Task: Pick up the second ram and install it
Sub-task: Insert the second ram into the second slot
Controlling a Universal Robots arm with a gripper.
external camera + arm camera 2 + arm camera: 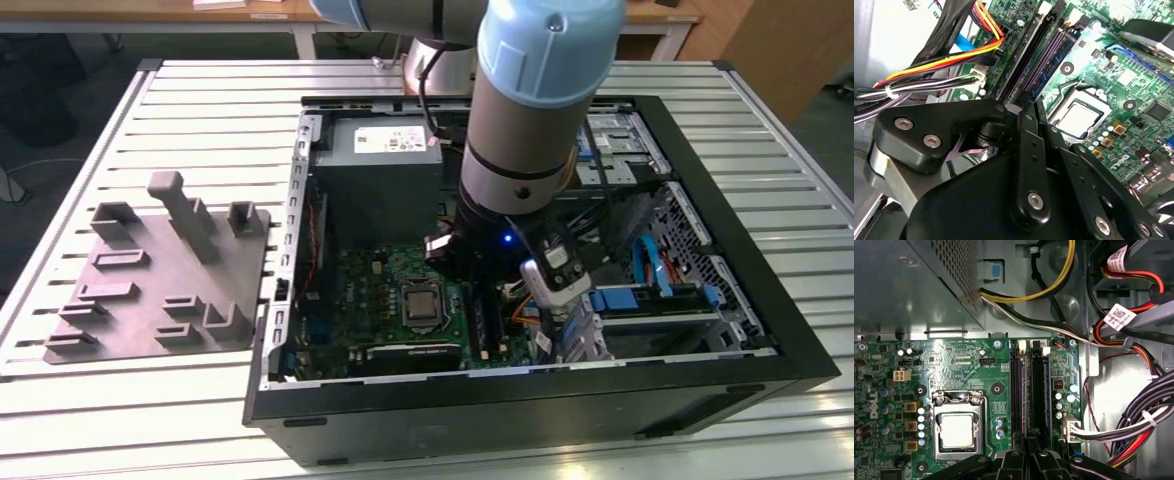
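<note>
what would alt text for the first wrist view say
The gripper, its fingers close together, sits over the long black memory slots of a green motherboard. The bare processor lies beside them, and bundled cables run along the case wall.

Arm (534, 110) upright, wrist pointing straight down, tool (1029, 452) fingers drawn close tog.
</note>
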